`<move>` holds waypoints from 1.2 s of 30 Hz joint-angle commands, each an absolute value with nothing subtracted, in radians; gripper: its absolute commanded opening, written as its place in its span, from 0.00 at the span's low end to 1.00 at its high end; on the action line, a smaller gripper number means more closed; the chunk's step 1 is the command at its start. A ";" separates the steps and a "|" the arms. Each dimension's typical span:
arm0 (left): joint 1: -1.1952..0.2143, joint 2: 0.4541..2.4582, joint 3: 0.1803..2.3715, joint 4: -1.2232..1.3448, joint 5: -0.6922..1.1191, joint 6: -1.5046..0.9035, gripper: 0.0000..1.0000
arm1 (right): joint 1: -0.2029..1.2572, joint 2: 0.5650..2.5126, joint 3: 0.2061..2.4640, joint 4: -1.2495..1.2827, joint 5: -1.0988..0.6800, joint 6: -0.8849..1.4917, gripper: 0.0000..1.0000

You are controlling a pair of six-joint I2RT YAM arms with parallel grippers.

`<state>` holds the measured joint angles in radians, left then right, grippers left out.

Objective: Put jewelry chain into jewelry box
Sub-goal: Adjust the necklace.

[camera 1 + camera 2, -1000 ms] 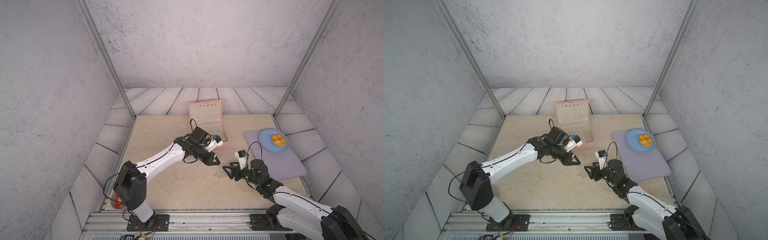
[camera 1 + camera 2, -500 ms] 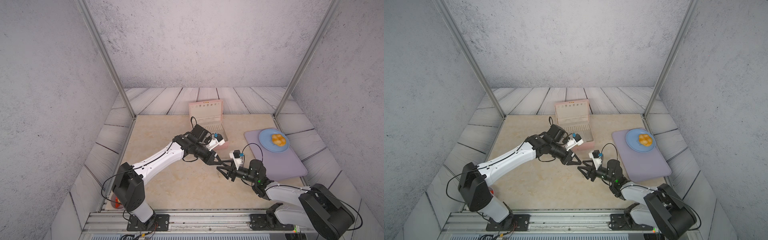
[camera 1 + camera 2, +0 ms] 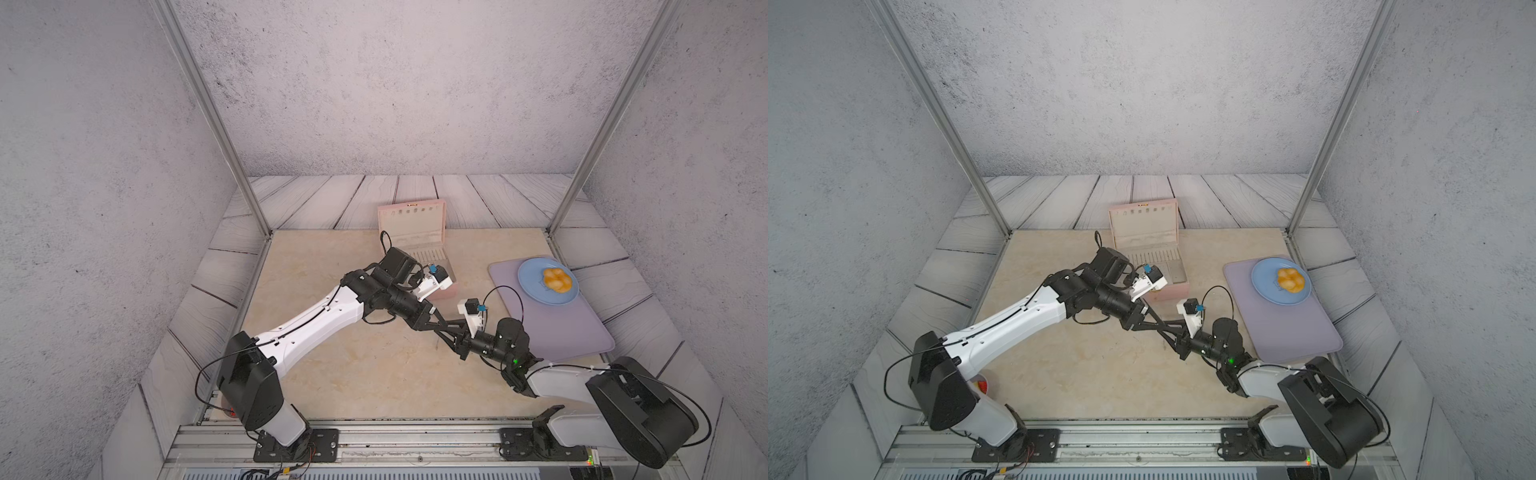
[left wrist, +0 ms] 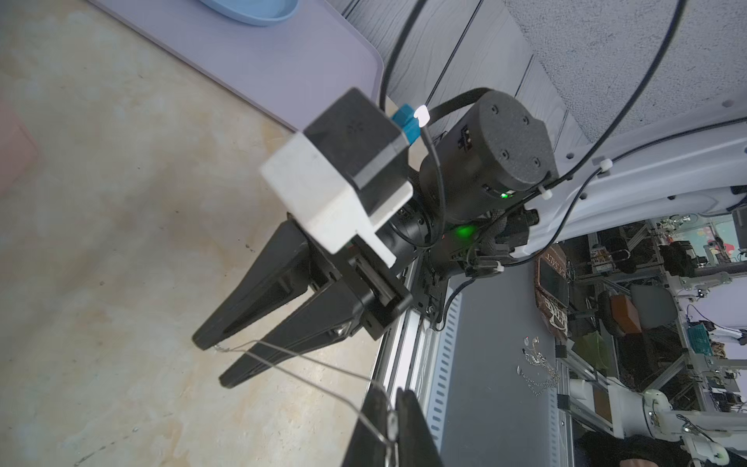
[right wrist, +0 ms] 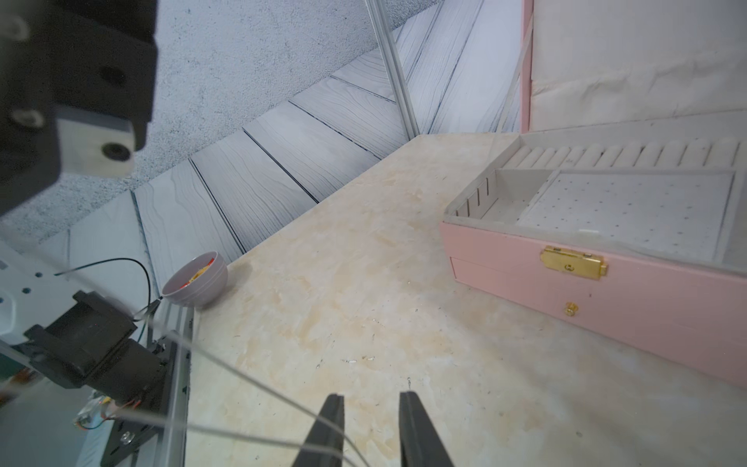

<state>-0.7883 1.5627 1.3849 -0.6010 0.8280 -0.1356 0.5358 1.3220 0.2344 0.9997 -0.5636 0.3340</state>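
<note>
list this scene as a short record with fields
chain: thin silvery metal jewelry chain, strung from left hand to right hand, not in the box
left hand: shut on the chain
right hand: open with a narrow gap, chain at one fingertip
box: pale pink rectangular hinged jewelry box, lid up
aside: round blue plate on lilac mat

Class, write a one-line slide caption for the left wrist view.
Left gripper pinches the chain, which runs taut to the right gripper, jaws apart.
</note>
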 commanded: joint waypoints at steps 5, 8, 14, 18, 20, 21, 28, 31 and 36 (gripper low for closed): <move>-0.794 1.514 1.373 -0.580 0.836 -0.127 0.00 | 0.540 1.252 0.239 0.990 -0.481 0.333 0.09; -0.793 1.496 1.336 -0.564 0.827 -0.131 0.00 | 0.539 1.195 0.233 0.956 -0.434 0.329 0.02; -0.790 1.474 1.236 -0.487 0.799 -0.154 0.00 | 0.539 1.035 0.268 0.747 -0.362 0.301 0.00; -0.787 1.483 1.161 -0.373 0.788 -0.191 0.00 | 0.540 0.918 0.332 0.515 -0.311 0.252 0.00; -0.787 1.496 1.142 -0.320 0.784 -0.206 0.00 | 0.540 0.880 0.362 0.438 -0.292 0.226 0.00; -0.787 1.506 1.138 -0.294 0.783 -0.212 0.00 | 0.539 0.866 0.375 0.402 -0.285 0.214 0.00; -0.787 1.577 1.104 -0.138 0.776 -0.244 0.00 | 0.539 0.826 0.438 0.264 -0.261 0.199 0.00; -0.787 1.623 1.109 -0.142 0.770 -0.241 0.01 | 0.539 0.822 0.448 0.243 -0.247 0.194 0.00; -0.788 1.685 1.114 -0.123 0.779 -0.243 0.08 | 0.540 0.841 0.475 0.180 -0.215 0.154 0.00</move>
<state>-0.7876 1.6642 1.1172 -0.1623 0.7738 -0.2375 0.5358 0.8410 0.4400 0.2348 -0.2512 0.1883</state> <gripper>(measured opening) 0.095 0.043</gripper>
